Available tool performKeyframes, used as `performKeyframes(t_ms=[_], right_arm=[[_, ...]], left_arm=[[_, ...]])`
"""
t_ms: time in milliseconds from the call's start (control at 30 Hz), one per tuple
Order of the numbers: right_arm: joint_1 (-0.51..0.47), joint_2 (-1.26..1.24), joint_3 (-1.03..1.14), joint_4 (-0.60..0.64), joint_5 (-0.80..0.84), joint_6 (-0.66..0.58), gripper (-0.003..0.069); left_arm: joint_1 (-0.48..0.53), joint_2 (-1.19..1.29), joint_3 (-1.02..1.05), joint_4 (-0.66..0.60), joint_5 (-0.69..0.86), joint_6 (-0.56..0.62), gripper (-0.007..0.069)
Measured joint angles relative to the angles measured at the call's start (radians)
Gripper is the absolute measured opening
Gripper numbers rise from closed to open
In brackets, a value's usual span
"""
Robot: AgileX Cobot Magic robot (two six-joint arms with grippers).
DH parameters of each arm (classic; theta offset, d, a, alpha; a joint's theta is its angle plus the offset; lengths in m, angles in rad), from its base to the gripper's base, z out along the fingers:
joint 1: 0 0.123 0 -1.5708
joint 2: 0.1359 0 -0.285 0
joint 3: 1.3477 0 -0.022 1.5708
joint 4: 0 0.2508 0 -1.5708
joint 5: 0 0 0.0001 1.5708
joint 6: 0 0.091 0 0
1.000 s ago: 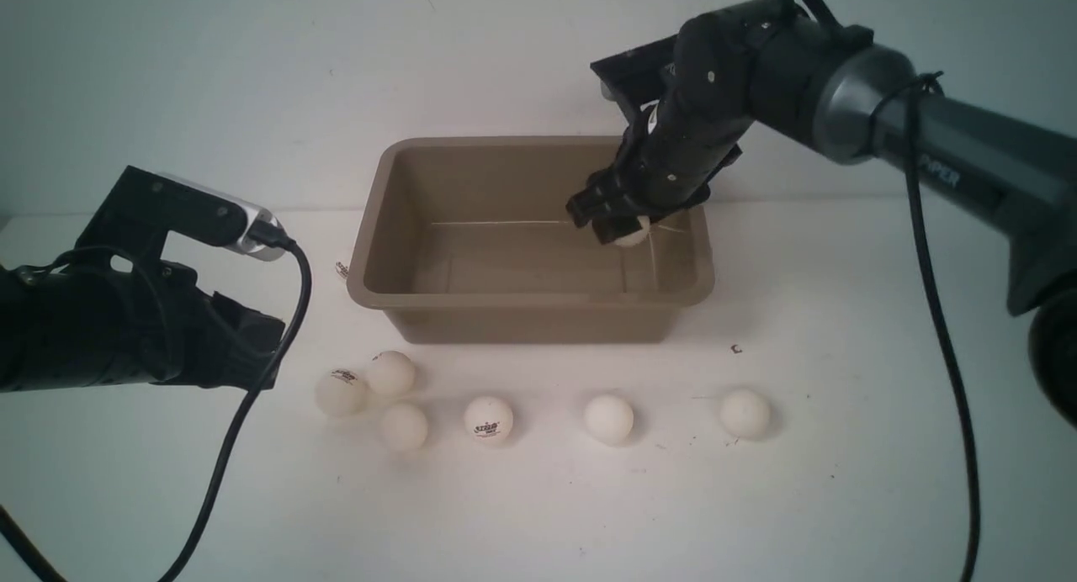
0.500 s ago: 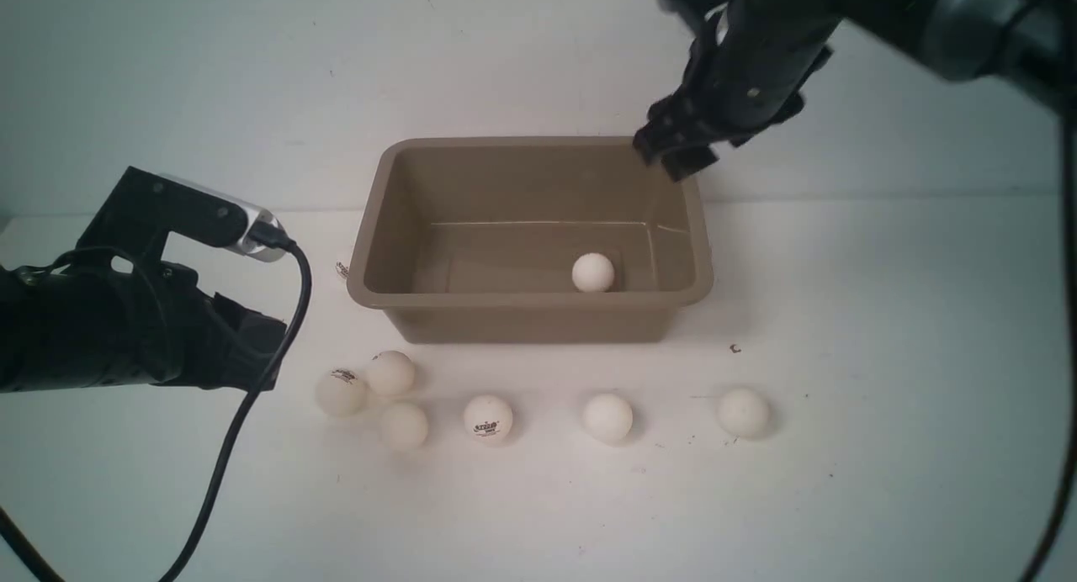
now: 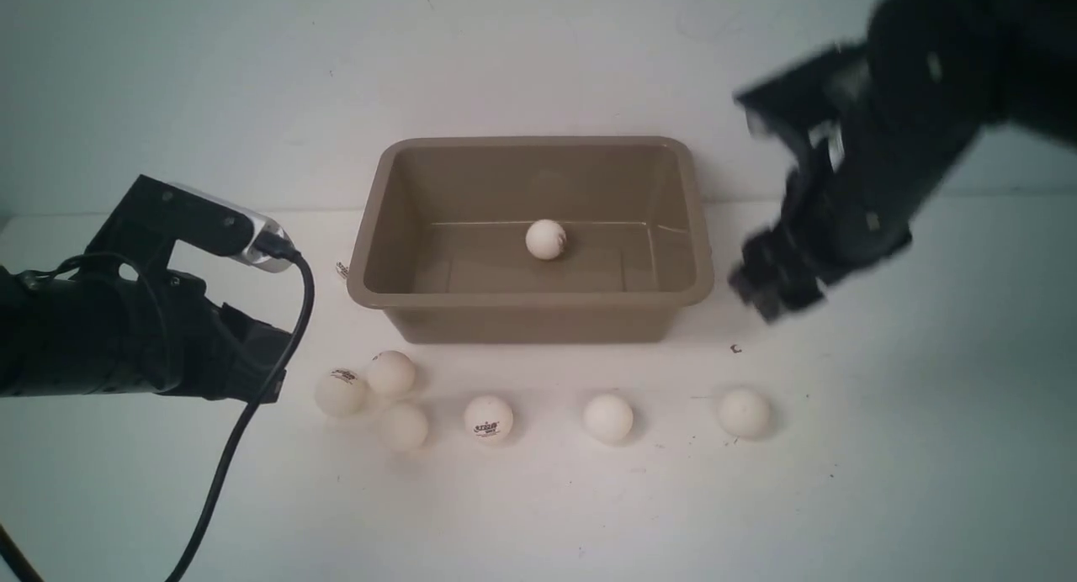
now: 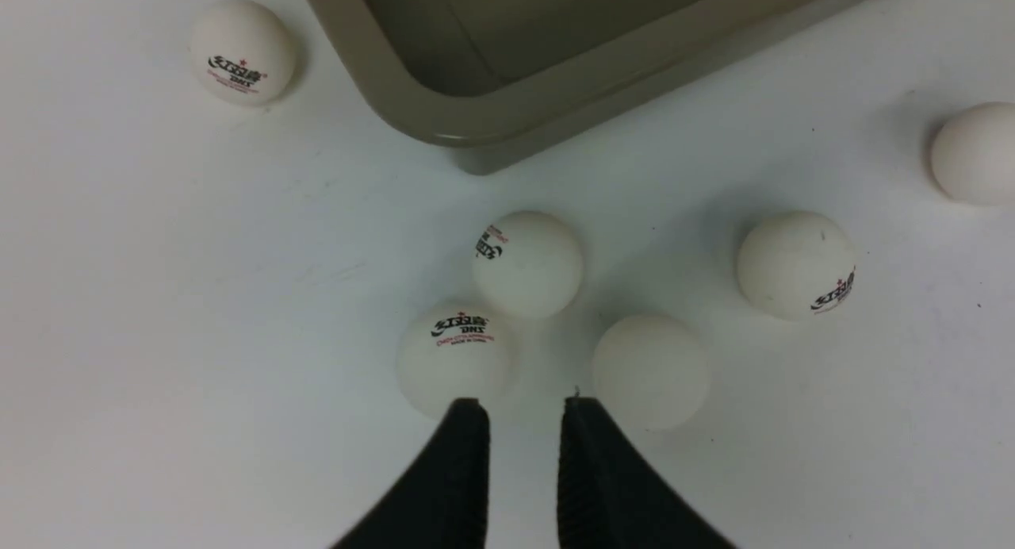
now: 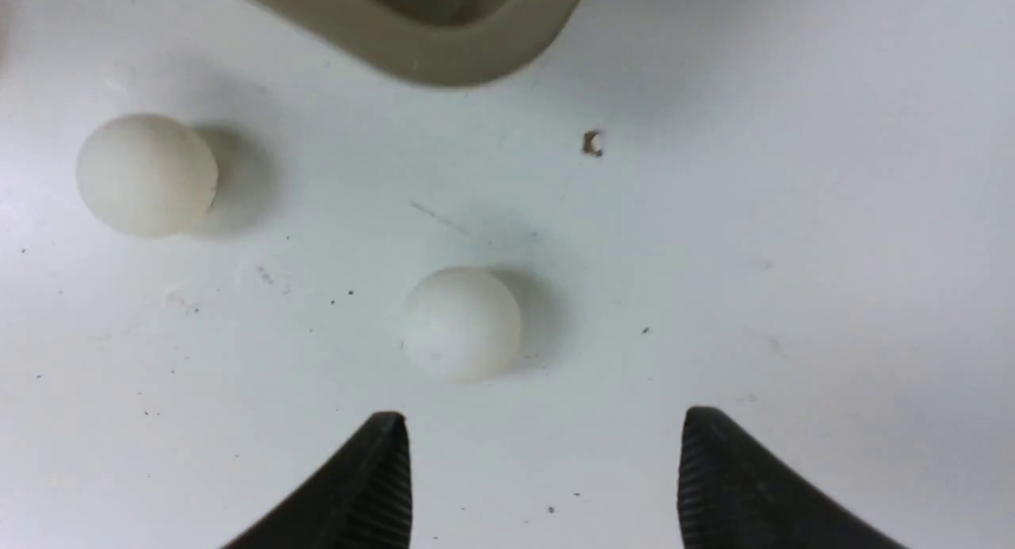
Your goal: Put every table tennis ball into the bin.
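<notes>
Listing, nearest first: six table tennis balls (image 3: 488, 417) in a loose row, lower centre of frame, awaiting collection. Left gripper (image 4: 519, 406), left edge of frame: fingers narrowly parted, empty, tips just short of a three-ball cluster (image 4: 527, 263), seemingly parked. Right gripper (image 5: 539, 426), right of frame: fingers wide apart, empty. The rightmost ball (image 5: 461, 323) lies ahead of the tips, probably the next pick. Bin (image 3: 530, 298), centre: one delivered ball (image 3: 545, 239) inside.

Left end effector (image 4: 521, 406) narrowly parted, seemingly empty, by three clustered table tennis balls (image 4: 527, 263); bin (image 4: 444, 120) corner beyond.
</notes>
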Motion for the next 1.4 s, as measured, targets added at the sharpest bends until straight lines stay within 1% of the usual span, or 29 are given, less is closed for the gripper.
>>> performKeyframes(t_ms=[100,467,667,1267,1333,1400], right_arm=[[0.0,-0.007,0.157,0.015,-0.147,0.026,0.0412],[0.0,0.108,0.197,0.026,-0.3,0.027,0.0412],[0.0,0.111,0.18,0.026,-0.324,0.02,0.0411],[0.0,0.228,0.16,0.034,-0.359,0.02,0.0411],[0.0,0.243,0.159,0.034,-0.367,0.02,0.0398],[0.0,0.252,0.158,0.034,-0.373,0.022,0.0365]], left_arm=[[0.0,0.0,0.001,0.001,0.004,0.0,0.0115],[0.0,0.0,0.001,0.002,0.021,0.0,0.0115],[0.0,0.0,0.001,0.002,0.021,0.0,0.0115],[0.0,0.0,0.001,0.002,0.022,0.0,0.0115],[0.0,0.0,0.001,0.002,0.022,0.0,0.0115],[0.0,0.0,0.001,0.002,0.022,0.0,0.0115]])
